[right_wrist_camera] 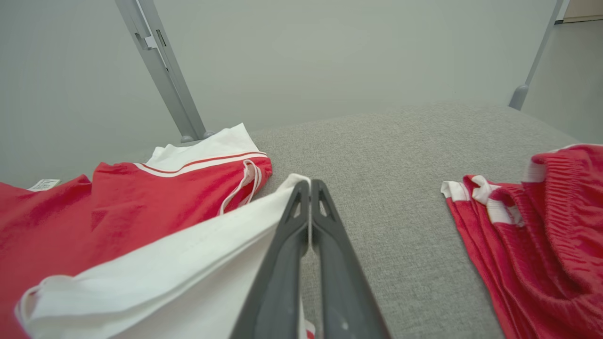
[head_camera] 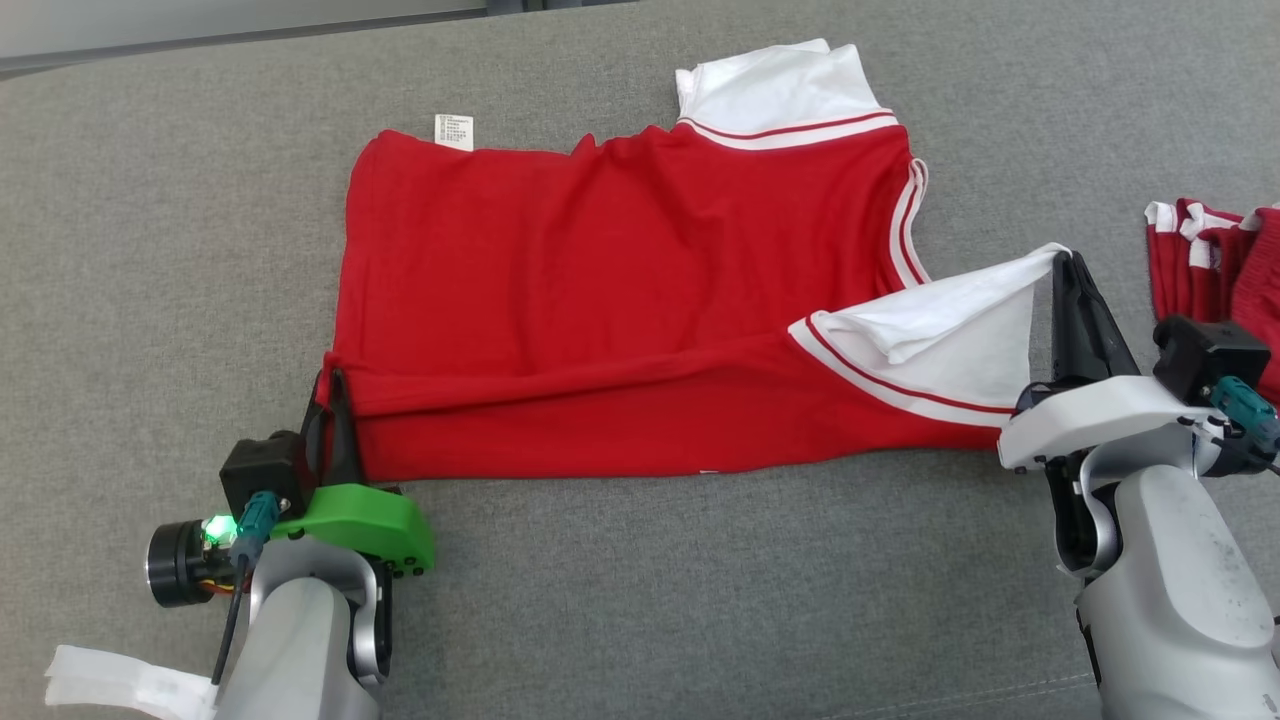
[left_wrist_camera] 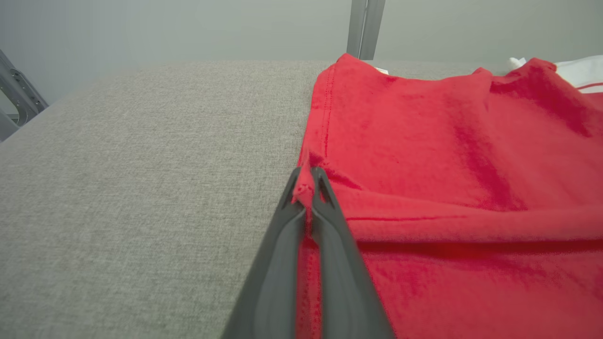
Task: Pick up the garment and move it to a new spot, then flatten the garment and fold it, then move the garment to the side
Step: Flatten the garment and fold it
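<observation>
Folding looks underway: left gripper (head_camera: 335,400) pinches the red-and-white fabric jersey (head_camera: 620,300) at its hem corner, right gripper (head_camera: 1068,265) its white sleeve (head_camera: 960,340); next, open both grippers to let go of the jersey.

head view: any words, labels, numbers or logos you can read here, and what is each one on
White tag, sticking out from the far edge of the red garment: rows of small print, too small to read.
Red garment itself: red and white stripes, no words or numbers to be seen.
Pile of red and white clothes at the right: no text to be seen.
</observation>
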Robot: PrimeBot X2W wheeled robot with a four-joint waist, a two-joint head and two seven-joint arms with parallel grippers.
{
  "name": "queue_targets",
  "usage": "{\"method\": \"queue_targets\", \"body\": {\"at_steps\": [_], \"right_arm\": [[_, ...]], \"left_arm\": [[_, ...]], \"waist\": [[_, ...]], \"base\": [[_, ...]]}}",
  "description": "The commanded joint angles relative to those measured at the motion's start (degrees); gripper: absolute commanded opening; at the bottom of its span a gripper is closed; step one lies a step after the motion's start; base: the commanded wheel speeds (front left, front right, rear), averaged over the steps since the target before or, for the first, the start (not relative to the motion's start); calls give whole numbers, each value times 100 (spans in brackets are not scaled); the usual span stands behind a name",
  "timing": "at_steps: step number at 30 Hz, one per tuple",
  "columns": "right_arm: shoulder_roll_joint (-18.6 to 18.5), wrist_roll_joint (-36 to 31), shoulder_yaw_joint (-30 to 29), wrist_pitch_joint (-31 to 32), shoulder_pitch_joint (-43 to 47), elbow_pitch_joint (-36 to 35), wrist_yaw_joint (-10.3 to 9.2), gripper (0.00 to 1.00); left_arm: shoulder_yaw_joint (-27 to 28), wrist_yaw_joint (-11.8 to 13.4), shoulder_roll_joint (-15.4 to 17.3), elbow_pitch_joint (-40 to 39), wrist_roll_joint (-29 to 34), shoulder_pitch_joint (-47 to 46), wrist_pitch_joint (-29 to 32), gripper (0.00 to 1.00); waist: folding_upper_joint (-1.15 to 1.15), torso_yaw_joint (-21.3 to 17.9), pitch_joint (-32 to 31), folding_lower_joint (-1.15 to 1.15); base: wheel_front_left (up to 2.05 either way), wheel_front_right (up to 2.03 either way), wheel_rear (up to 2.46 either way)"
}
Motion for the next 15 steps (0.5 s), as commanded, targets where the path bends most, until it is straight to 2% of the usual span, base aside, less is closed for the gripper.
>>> {"method": "queue_targets", "body": {"at_steps": [1,2,3,7,15], "right_arm": [[8,-51,-8,-18,-108,53,-9,0],[10,-74,-33,-18,-142,107,-9,11],[23,-87,-16,-18,-148,194,-9,100],[53,-115,-21,-18,-135,127,-9,100],[92,111,-138,-18,449,-302,-9,100]], "left_arm": [[39,31,40,-24,-4,-127,4,100],[42,40,39,-33,9,-131,4,100],[32,23,39,-22,-10,-117,4,100],[20,12,39,-111,-59,29,4,100],[-23,64,37,-285,-167,486,4,100]], "waist": [[0,2,27,0],[0,5,34,0],[0,9,34,0],[0,22,-3,0],[0,-2,-154,0]], "base": [[0,0,0],[0,0,0],[0,0,0],[0,0,0],[0,0,0]]}}
